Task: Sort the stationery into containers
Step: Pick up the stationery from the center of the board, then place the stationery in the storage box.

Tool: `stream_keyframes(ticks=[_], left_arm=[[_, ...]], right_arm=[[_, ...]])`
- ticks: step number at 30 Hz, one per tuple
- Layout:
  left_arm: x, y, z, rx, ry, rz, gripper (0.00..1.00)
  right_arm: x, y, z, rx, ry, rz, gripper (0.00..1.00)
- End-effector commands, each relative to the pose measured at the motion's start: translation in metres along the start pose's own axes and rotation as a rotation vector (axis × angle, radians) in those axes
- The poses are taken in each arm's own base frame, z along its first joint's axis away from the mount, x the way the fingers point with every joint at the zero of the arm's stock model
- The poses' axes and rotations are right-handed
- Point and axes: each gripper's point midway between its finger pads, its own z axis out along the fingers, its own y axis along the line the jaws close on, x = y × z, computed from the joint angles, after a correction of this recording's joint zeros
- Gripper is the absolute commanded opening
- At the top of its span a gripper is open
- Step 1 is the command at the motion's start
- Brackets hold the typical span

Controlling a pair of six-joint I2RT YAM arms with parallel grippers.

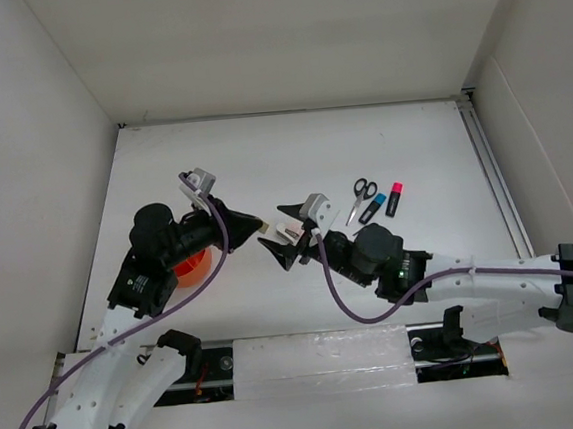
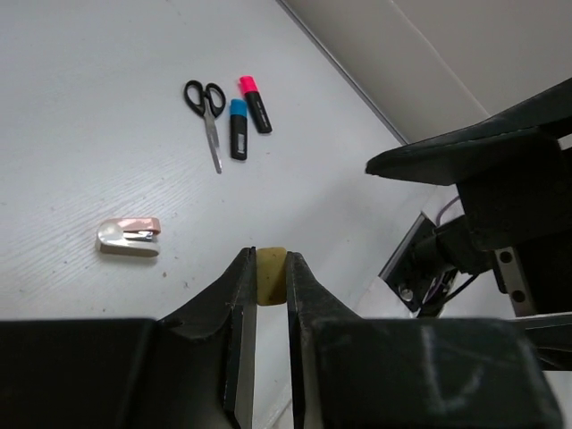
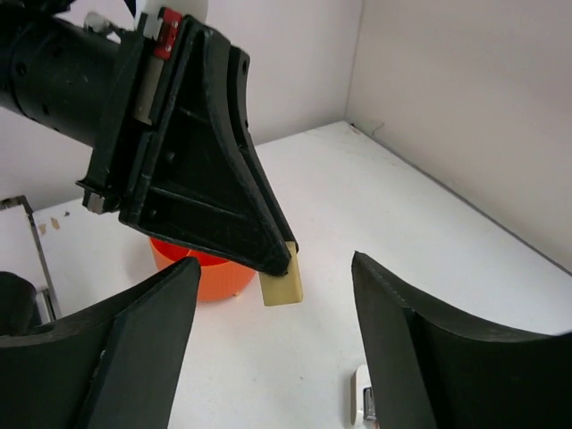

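- Nearest the left wrist lens: left fingers [image 2: 234,308], black, drawn in to a narrow gap and pinching a small eraser [image 2: 271,275] at the very tips.
- Nearest the right wrist lens: right fingers [image 3: 134,349], spread wide, gripping nothing, one to each side of the eraser without touching it.
- Eraser: pale yellow, blocky, held clear of the counter [image 1: 261,156]; from overhead, between the orange cup [image 1: 191,269] and the right fingers.
- Only from the right wrist: the eraser's full lower half jutting below the left fingertips, and the orange cup's wall just behind and to its left.
- Only from the left wrist: a sharp look at the far group of scissors [image 2: 208,112], blue highlighter [image 2: 238,128] and pink highlighter [image 2: 255,104], lying close together, the blue one just beside the scissor blades.
- Also there: a small white-and-pink item [image 2: 130,238] flat on the counter, apart from that group; in the right wrist view seen only as a sliver at the bottom edge.
- Only from overhead: both arms reaching inward and meeting near the counter's middle, with the cup largely covered by the left arm.
- Scissors: black handles, thin metal blades. Highlighters: black bodies, coloured caps.
- Orange cup: round, upright, left of centre; inside only partly seen, contents impossible to tell.
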Motion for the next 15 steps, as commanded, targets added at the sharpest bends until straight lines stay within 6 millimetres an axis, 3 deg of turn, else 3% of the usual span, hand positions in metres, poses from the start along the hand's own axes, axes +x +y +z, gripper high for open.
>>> stream_keyframes(ticks=[1,5,10,15], left_arm=[[-0.015,0.008,-0.002,-0.059,-0.054,0.029,0.00],[-0.018,0.031,-0.002,-0.191,-0.077,-0.002,0.00],[-0.028,0.097,-0.022,-0.589,-0.145,-0.072,0.00],[-0.030,0.139,-0.040,-0.874,-0.149,-0.140,0.00]], right_arm=[[-0.032,-0.002,-0.004,-0.001,-0.105,0.028,0.75],[-0.029,-0.004,-0.007,0.006,-0.095,0.026,0.80],[-0.018,-0.016,-0.016,0.071,-0.057,0.049,0.88],[-0.012,-0.020,-0.022,0.086,-0.028,0.062,0.91]])
